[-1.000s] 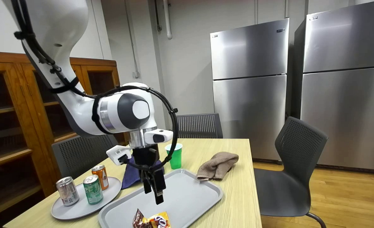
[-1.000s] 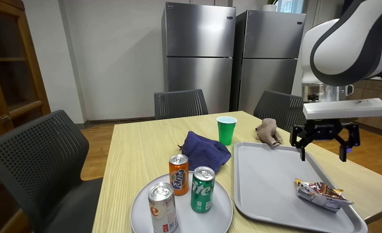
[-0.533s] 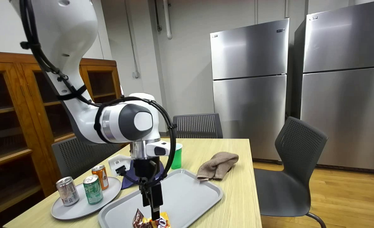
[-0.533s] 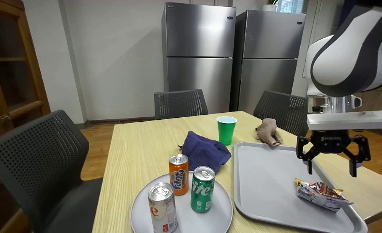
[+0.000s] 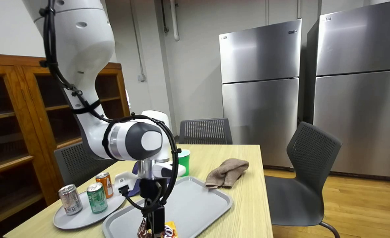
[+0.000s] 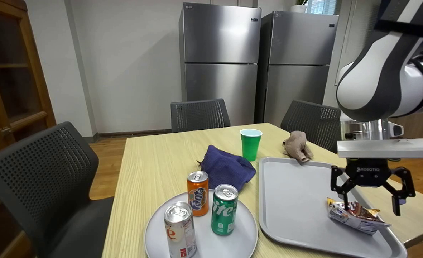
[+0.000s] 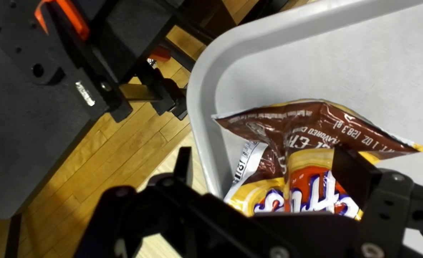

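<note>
Claw [image 6: 371, 210] lowered | released, wide gap between fingers [image 6: 396, 206] | snack bag [image 6: 359, 218] near tray rim [image 7: 200, 96]

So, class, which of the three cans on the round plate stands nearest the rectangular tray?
The green Sprite can, on the side of the plate facing the tray; the orange Fanta can and the silver can stand farther off.

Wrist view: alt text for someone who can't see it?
Open claw over a brown-and-yellow snack bag lying in a gray tray, one finger hiding part of the bag. Wooden floor and black equipment show at left.
</note>
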You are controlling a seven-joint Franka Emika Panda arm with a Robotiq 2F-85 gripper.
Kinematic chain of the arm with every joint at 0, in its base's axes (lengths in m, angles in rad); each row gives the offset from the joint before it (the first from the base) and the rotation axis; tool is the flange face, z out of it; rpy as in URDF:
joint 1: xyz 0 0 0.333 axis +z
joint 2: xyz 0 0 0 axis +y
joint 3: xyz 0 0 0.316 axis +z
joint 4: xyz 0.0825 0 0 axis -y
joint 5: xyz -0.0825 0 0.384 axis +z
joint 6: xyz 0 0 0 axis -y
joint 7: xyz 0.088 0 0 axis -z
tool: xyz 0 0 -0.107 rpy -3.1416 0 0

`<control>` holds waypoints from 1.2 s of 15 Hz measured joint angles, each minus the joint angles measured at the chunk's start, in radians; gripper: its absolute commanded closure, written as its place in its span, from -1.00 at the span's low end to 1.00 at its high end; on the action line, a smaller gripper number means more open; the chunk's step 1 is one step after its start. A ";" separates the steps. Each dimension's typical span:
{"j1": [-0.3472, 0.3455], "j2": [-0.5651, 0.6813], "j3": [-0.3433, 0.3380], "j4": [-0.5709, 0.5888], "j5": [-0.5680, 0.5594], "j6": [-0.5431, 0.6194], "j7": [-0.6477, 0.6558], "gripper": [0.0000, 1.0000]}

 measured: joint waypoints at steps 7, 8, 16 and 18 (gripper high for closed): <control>0.000 0.060 -0.003 0.049 0.060 0.000 0.000 -1.00; 0.000 0.065 -0.004 0.054 0.063 0.000 0.000 -1.00; 0.000 0.092 -0.012 0.088 0.090 0.000 0.000 0.16; 0.000 0.098 -0.012 0.095 0.092 0.000 0.000 0.47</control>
